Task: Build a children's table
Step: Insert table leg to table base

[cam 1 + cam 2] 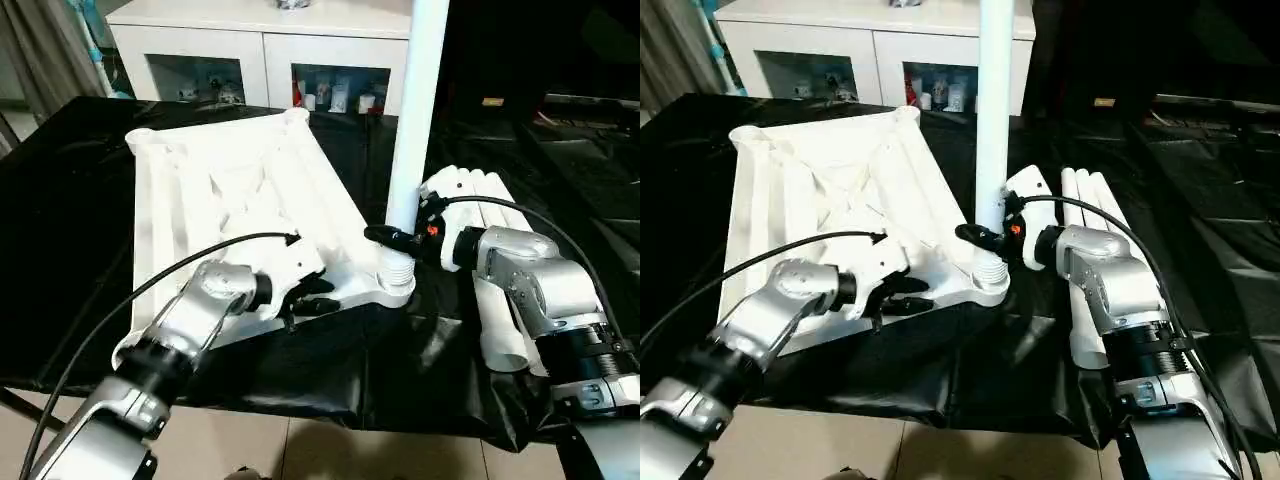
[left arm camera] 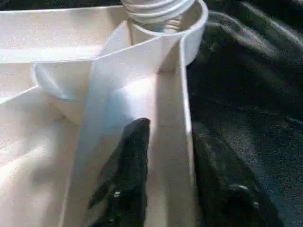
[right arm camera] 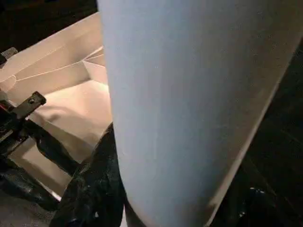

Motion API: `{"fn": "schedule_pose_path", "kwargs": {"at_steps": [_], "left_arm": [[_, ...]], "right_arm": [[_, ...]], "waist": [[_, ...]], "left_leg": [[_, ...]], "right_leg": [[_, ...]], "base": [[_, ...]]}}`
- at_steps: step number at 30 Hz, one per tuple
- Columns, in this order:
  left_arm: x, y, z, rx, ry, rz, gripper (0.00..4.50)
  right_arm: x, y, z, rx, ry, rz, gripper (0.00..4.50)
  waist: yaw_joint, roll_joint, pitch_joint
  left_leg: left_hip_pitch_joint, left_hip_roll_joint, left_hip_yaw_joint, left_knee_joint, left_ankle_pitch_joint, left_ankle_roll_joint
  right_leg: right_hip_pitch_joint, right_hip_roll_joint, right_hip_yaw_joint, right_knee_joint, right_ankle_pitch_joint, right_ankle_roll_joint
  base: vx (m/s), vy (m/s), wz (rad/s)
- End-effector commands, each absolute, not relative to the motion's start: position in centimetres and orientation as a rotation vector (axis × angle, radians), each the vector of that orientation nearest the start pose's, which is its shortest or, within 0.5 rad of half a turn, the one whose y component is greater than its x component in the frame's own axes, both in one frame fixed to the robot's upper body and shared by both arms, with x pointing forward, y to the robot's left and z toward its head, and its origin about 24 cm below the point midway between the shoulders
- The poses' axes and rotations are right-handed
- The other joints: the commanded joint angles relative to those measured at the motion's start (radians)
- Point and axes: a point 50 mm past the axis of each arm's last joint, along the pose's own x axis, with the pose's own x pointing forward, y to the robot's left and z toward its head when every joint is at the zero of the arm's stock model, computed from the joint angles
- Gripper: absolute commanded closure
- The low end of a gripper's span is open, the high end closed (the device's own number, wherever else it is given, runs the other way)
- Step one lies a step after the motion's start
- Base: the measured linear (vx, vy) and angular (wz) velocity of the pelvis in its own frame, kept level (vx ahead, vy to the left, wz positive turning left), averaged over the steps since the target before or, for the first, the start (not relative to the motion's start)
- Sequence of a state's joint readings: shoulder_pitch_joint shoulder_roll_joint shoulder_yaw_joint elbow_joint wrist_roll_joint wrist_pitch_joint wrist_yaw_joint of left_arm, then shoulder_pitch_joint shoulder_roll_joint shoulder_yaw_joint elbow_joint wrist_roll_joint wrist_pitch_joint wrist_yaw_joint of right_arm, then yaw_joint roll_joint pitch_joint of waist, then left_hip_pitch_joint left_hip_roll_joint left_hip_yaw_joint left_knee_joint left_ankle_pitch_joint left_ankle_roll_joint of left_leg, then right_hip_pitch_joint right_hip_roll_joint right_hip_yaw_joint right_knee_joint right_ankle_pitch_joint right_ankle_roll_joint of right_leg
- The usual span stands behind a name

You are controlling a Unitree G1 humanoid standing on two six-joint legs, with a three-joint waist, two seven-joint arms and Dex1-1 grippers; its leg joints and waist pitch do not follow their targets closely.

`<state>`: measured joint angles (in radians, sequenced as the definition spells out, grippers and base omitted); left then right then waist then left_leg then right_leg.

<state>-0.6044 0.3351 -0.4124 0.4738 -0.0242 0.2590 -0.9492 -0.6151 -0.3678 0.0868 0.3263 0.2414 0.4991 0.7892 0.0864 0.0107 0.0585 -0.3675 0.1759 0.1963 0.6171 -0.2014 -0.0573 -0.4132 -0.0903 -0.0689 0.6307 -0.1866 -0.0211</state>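
Nearest the camera, the left gripper reaches in over the near edge of the tabletop, which lies upside down on the black-covered worktop with its ribbed underside facing up. In the left wrist view one black finger lies inside the rim wall and the other outside it, so the jaws straddle that thin wall at a narrow gap; whether they already pinch it cannot be told.

Just beyond, at the near right corner socket, a leg stands upright with its threaded end seated in the socket. The right gripper holds this leg low down, just above the socket, its jaws closed around the tube.

To the right lie the spare legs, side by side on the worktop. Farthest back stands a white cabinet with glass doors.

The tabletop looks light, stiff and smooth, likely to slide on the black sheet when the leg is twisted, so bracing it by the rim near the socket seems sound. The leg is a hollow, slick tube; a low grip gives the best control over turning it.
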Motion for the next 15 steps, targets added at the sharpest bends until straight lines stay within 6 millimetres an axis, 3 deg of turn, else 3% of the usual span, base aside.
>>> {"fn": "schedule_pose_path", "kwargs": {"at_steps": [1,7,9,15], "left_arm": [[32.0,10.0,5.1,0.465,0.48,-1.195,3.36],[32.0,10.8,4.5,0.543,0.568,-1.192,3.84],[32.1,11.0,4.5,0.545,0.572,-1.178,4.01],[32.2,11.5,4.6,0.509,0.557,-1.141,4.49]], "right_arm": [[34.1,-15.0,11.4,-0.095,0.263,0.841,2.66],[34.0,-14.9,11.5,-0.096,0.259,0.844,2.66],[34.0,-14.8,11.4,-0.096,0.262,0.85,2.66],[34.0,-14.2,11.1,-0.063,0.285,0.887,2.66]], "waist": [[-0.003,0.01,-0.077],[-0.005,0.008,-0.078],[-0.006,0.001,-0.077],[-0.009,-0.005,-0.073]], "left_leg": [[0.008,0.046,-0.026,-0.071,-0.128,0.029],[0.007,0.046,-0.026,-0.071,-0.121,0.038],[0.005,0.047,-0.027,-0.071,-0.12,0.041],[0.005,0.047,-0.026,-0.073,-0.143,0.04]], "right_leg": [[0.067,-0.057,0.049,-0.069,-0.08,-0.24],[0.067,-0.057,0.049,-0.069,-0.079,-0.244],[0.069,-0.058,0.049,-0.069,-0.089,-0.24],[0.064,-0.06,0.048,-0.078,-0.187,-0.219]], "base": [[0.0,0.0,0.0],[0.0,0.0,0.0],[0.0,0.0,0.0],[0.0,0.0,0.0]]}}
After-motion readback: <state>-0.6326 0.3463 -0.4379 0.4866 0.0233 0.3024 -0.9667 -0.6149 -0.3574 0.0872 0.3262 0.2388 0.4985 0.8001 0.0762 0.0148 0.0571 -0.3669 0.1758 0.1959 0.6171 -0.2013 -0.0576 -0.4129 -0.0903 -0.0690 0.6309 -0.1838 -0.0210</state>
